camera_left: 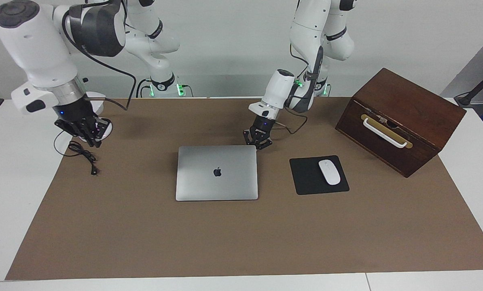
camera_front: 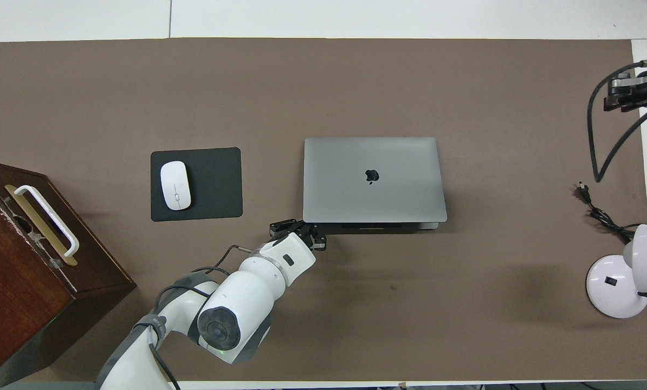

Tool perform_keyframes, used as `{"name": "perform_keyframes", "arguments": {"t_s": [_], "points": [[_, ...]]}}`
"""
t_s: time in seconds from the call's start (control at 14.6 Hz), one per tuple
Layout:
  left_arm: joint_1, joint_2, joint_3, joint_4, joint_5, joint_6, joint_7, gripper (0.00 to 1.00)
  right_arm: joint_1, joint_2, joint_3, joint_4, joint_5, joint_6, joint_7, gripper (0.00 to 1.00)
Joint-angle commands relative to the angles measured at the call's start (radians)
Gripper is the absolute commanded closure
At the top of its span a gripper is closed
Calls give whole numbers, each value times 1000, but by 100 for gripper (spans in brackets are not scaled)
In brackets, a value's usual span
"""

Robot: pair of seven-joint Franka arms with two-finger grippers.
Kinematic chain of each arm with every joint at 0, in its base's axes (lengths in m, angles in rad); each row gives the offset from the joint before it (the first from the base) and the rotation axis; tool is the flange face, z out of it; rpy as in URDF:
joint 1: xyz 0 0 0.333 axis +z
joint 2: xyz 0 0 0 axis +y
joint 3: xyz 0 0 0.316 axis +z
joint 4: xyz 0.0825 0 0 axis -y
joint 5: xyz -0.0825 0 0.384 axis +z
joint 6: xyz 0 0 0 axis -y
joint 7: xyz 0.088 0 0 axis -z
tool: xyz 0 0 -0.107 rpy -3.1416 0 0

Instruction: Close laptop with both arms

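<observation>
The silver-grey laptop (camera_left: pixel 217 173) (camera_front: pixel 372 179) lies closed and flat on the brown mat, logo up. My left gripper (camera_left: pixel 258 144) (camera_front: pixel 301 228) is shut, low at the laptop's corner that is nearest the robots on the left arm's side; whether it touches the lid I cannot tell. My right gripper (camera_left: pixel 88 137) (camera_front: pixel 619 93) hangs in the air well away from the laptop, at the right arm's end of the table, with nothing in it.
A white desk lamp (camera_front: pixel 621 281) and its black cable (camera_left: pixel 81 155) lie at the right arm's end. Beside the laptop are a black mouse pad (camera_left: pixel 304 178) with a white mouse (camera_left: pixel 329 171), then a wooden box (camera_left: pixel 399 117).
</observation>
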Motion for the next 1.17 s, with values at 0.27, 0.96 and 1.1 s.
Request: {"name": "perform_keyframes", "arguments": {"t_s": [0.27,0.96,1.1], "points": [[20,-262,4,-11,-17,-479,16,100,-25,-94,8,8,15,-102,-56,0],[201,-471,4,186,120,-1165,92,100,-30,-181,9,5,107,-269,-30,0],[258,-503,4,219,120,-1245,123,100,-31,-225,9,-84,99,-228,-10,0]]}}
